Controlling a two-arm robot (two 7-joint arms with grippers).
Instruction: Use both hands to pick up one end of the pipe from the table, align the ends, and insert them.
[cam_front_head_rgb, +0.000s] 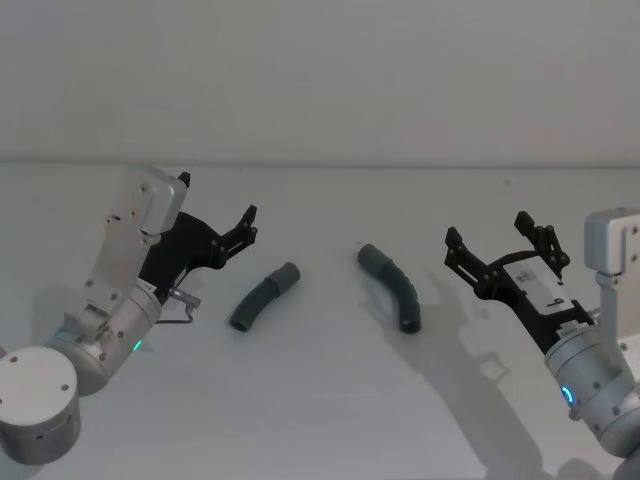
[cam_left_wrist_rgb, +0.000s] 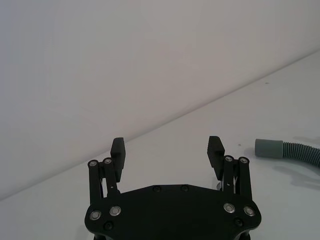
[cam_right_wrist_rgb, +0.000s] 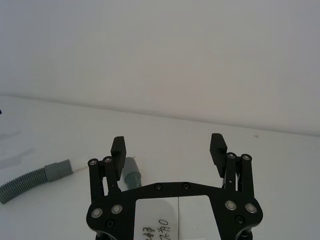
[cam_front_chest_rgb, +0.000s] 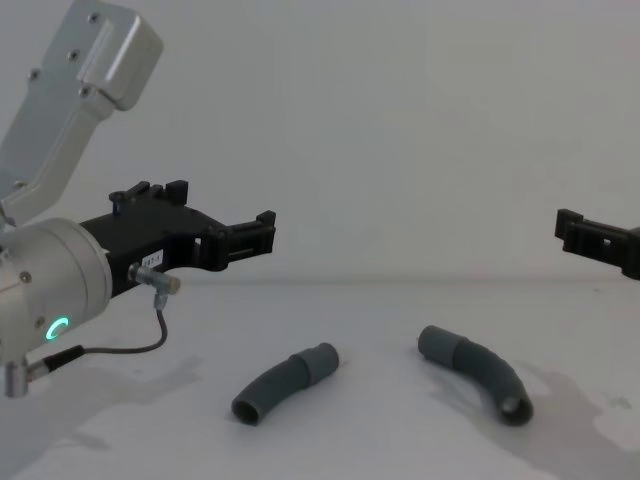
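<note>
So the whole scene sits on a plain white surface (cam_front_head_rgb: 320, 430) that runs back to a pale wall (cam_front_head_rgb: 320, 70) at its far edge.

Next biggest are the two silver-grey arms. The left arm (cam_front_head_rgb: 105, 310) comes in from the near left corner and the right arm (cam_front_head_rgb: 600, 380) from the near right corner, and both angle in toward the middle.

The left gripper (cam_left_wrist_rgb: 167, 149) is black and hangs above the surface on the left side. It points toward the middle, and its jaws are released and spread wide with just air between them. The right gripper (cam_front_head_rgb: 490, 234) mirrors it over on the right side: it's also up off the surface with its jaws wide apart, aimed inward.

The pipe is in two dark grey curved bits lying flat about midway between the left and right edges, between the two grippers and touched by neither. The left pipe piece (cam_front_head_rgb: 262, 298) is nearer the left gripper and the right pipe piece (cam_front_head_rgb: 392, 287) is nearer the right one. They're clearly apart, with bare surface between them.

Each one has its smooth cuff at the end toward the far edge. The left cuff (cam_front_head_rgb: 289, 273) and the right cuff (cam_front_head_rgb: 369, 254) tilt toward each other but don't touch.

Smallest stuff: a thin cable (cam_front_chest_rgb: 135, 345) loops under the left gripper, and a green ring light (cam_front_chest_rgb: 58, 326) glows on the left arm.
</note>
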